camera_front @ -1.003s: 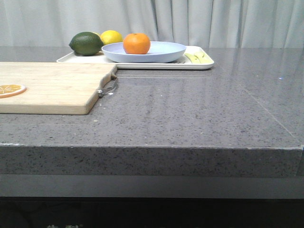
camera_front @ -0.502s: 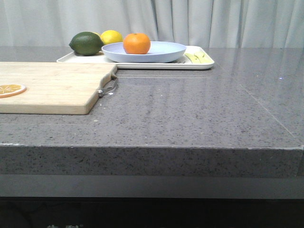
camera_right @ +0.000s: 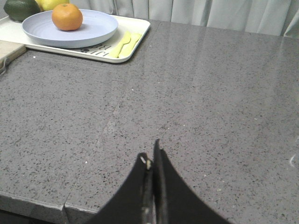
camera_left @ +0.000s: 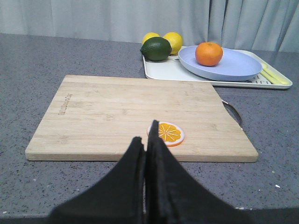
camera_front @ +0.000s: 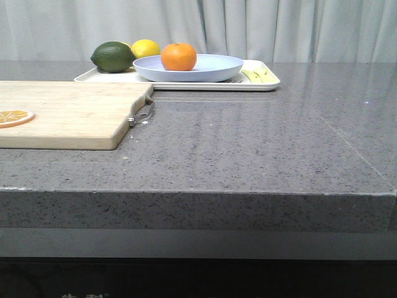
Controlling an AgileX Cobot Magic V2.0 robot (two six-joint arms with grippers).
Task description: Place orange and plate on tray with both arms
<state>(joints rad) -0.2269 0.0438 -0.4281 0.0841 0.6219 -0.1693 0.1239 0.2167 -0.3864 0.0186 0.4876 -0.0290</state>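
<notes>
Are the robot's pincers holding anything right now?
No. The left pincer and right pincer are shut on nothing; the orange sits on the plate.

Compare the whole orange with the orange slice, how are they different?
The orange is a whole round fruit with a plain peel; the slice is a thin flat disc showing segments. The orange sits on the plate on the tray; the slice lies on the cutting board. The orange stands well above the plate, while the slice barely rises off the board. Both are bright orange, and no end effector touches either.
</notes>
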